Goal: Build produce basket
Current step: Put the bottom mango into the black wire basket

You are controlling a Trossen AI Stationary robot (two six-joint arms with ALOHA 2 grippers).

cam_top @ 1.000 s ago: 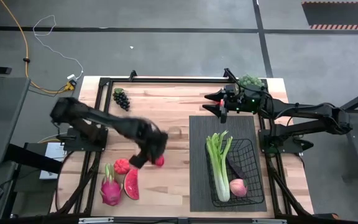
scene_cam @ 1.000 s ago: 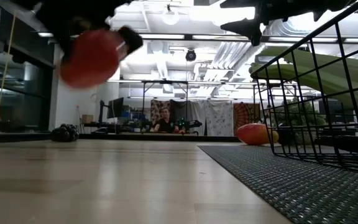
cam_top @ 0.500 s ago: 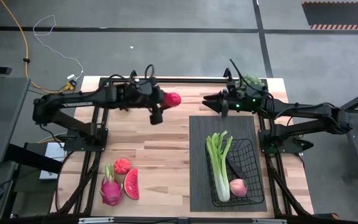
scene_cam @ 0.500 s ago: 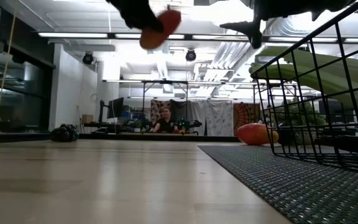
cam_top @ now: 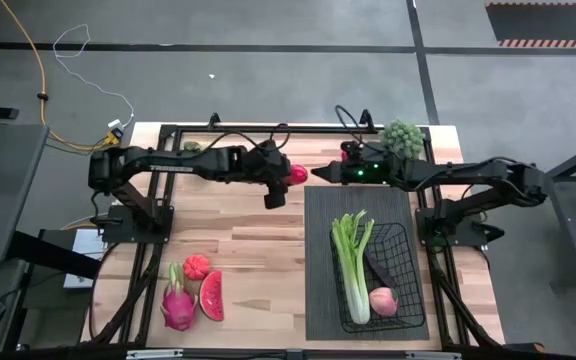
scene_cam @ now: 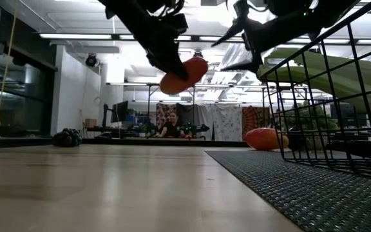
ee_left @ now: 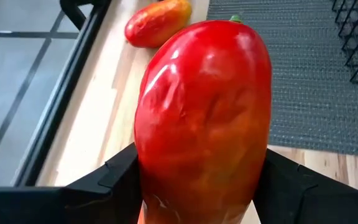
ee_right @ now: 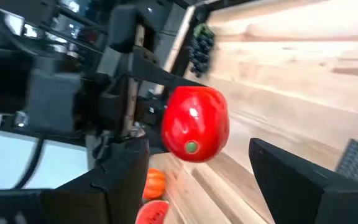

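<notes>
Left gripper (cam_top: 286,178) carried mango (cam_top: 296,175) rightward — right gripper (cam_top: 320,175) advanced to meet it.

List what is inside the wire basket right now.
In the basket: a celery bunch with its leafy end sticking out over the rim, a peach, and a dark item between them, partly covered, so unidentifiable.

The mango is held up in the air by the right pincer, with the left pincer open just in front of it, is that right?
Not quite: the arms are swapped. The high view shows the left pincer shut on the mango, holding it above the table, while the right pincer waits open just in front of it. The left wrist view shows the mango clamped between that arm's own fingers.
</notes>
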